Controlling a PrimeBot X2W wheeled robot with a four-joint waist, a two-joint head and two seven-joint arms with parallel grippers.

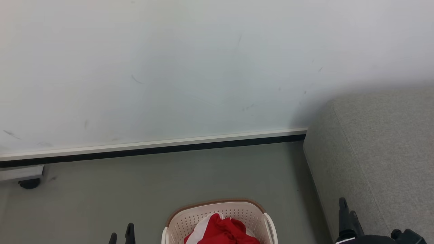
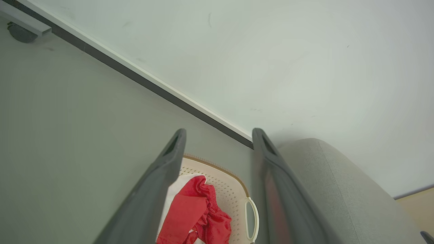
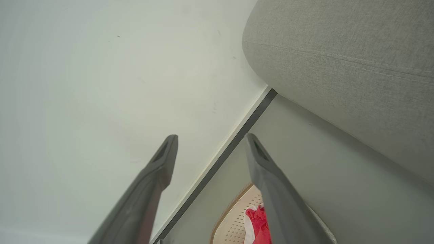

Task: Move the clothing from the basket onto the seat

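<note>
Pale wall meets grey floor along a dark baseboard. At 7 o'clock in the head view, the tips of the left gripper poke up over the floor. Its wrist view shows its fingers spread wide, holding nothing and touching nothing. The right gripper rises at 4 o'clock, its tips in front of the side of the seat; whether they brush the fabric cannot be told. In its own wrist view its fingers are parted just as wide and empty.

Between the two grippers, at 6 o'clock, the basket stands on the floor, cut off by the bottom edge. The clothing is heaped inside it, red with a white panel, rising about to the rim. The basket's right wall and handle stand between the heap and the seat, which sits at 3 o'clock against the wall, with a strip of floor separating it from the basket. At 8 o'clock, well apart, a dark caster sits under a grey bar by the baseboard.
</note>
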